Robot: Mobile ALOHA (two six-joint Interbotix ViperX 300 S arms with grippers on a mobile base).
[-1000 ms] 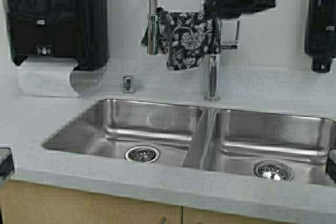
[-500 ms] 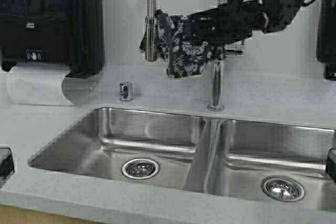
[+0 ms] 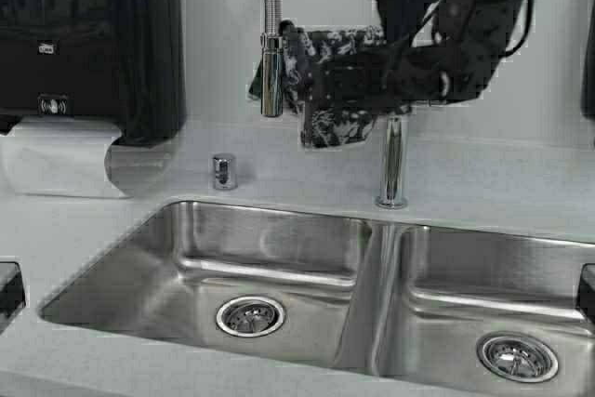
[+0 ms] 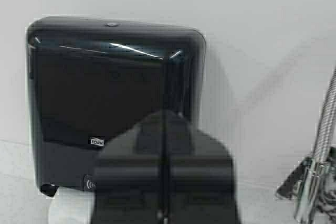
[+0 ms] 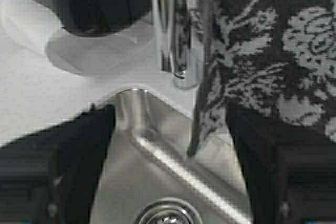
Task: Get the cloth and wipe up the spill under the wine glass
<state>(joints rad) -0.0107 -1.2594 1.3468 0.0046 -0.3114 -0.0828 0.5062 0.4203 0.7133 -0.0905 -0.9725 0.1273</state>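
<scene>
The cloth [image 3: 321, 123], dark with a pale floral pattern, hangs draped over the faucet [image 3: 392, 165] above the double sink [image 3: 279, 230]. My right gripper [image 3: 339, 76] is up at the cloth, arm reaching in from the upper right. In the right wrist view the cloth [image 5: 262, 51] hangs close ahead, its lower edge between the wide-apart fingers of the open right gripper [image 5: 168, 171]; it grips nothing. My left gripper [image 4: 164, 124] shows only in its wrist view, shut and empty, facing the black towel dispenser [image 4: 105, 98]. The wine glass and the spill are out of view.
A black paper towel dispenser [image 3: 84, 34] with a white paper sheet [image 3: 56, 160] hangs on the wall at left. A steel spray hose [image 3: 271, 44] hangs beside the cloth. A small steel knob [image 3: 223, 171] stands on the grey counter [image 3: 483, 174] behind the left basin.
The robot has driven forward, so the sink and wall look closer. My right arm has come down from above the faucet, and its gripper is now level with the hanging cloth.
</scene>
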